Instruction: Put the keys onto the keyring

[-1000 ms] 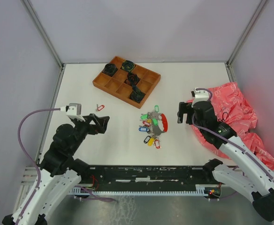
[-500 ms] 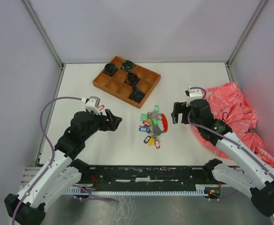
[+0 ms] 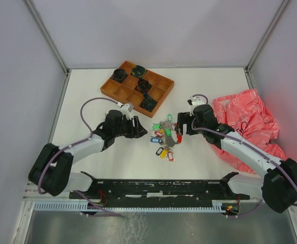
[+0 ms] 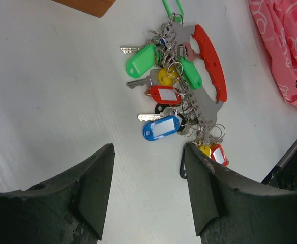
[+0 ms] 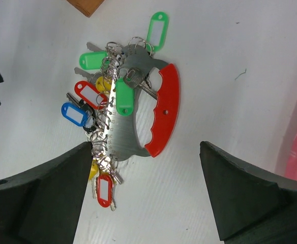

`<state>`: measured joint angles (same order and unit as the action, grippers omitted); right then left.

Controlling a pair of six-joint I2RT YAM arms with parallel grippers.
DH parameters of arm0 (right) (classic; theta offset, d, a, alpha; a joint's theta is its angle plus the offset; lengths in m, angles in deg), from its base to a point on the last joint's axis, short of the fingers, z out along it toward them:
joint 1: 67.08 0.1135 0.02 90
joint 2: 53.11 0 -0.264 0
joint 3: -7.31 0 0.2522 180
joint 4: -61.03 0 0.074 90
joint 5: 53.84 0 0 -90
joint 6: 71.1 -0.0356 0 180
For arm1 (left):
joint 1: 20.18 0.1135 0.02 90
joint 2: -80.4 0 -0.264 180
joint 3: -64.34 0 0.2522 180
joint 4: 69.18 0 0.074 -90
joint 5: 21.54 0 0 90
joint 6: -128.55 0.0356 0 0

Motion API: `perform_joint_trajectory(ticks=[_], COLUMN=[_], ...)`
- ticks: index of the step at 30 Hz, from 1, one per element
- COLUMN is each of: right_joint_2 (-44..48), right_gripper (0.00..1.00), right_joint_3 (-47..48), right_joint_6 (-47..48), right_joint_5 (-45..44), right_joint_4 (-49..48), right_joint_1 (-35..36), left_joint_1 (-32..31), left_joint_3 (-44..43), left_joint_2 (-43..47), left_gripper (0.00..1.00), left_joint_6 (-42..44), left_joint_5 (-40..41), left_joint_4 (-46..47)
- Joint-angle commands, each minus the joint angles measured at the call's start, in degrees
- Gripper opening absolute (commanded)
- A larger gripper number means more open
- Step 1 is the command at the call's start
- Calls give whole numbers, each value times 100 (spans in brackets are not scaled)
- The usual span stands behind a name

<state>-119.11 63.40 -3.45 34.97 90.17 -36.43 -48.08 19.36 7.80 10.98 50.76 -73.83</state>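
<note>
The keyring (image 5: pixel 169 109) lies flat mid-table, its red handle towards the right gripper (image 3: pixel 180 128) and the keys (image 5: pixel 87 91) crowded in a tangle of small rings along its grey metal edge, facing the left gripper (image 3: pixel 141 133). Both grippers sit low on either side of the bunch with their jaws apart and holding nothing. A wooden tray (image 3: pixel 108 91) holding dark coils (image 3: pixel 148 103) sits just beyond. A crumpled pink bag (image 3: pixel 245 119) lies behind the right arm.

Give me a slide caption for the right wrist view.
Open right pincer above the red-handled keyring, its grey plate strung with green, red, blue and yellow tagged keys, on a white table.
</note>
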Motion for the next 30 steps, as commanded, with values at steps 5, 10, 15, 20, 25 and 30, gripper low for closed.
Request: perform_joint_trajectory(ticks=[5,10,15,20,25,30], right_joint_2=[-666,-811,-1032,-1234,-1336,-1616], right_gripper=[91,89,84,78,73,64], right_joint_3=[58,31,52,187,268,486], right_joint_6=[-315,-305,-330,-249,-172,-15], right_joint_5=[287,304,477,462,506,705], right_joint_4=[-680,-748,-845,-714,-660,-461], right_joint_1=[20,22,72,130,141,205], left_joint_1=[-159,-346,-620,-1210,-1803,-2172], left_joint_3=[-822,-1019,-898,-387,232,492], left_joint_2=[-1936,-2925,-3508,-3391,-3143,-2911], left_gripper=[62,61,52,46,43,43], left_joint_6=[-274,-493,-898,-1217,-1862,-2217], left_joint_5=[-633,-740,-885,-788,-770,-725], left_joint_4=[1658,2099,2787,3224,4293,5115])
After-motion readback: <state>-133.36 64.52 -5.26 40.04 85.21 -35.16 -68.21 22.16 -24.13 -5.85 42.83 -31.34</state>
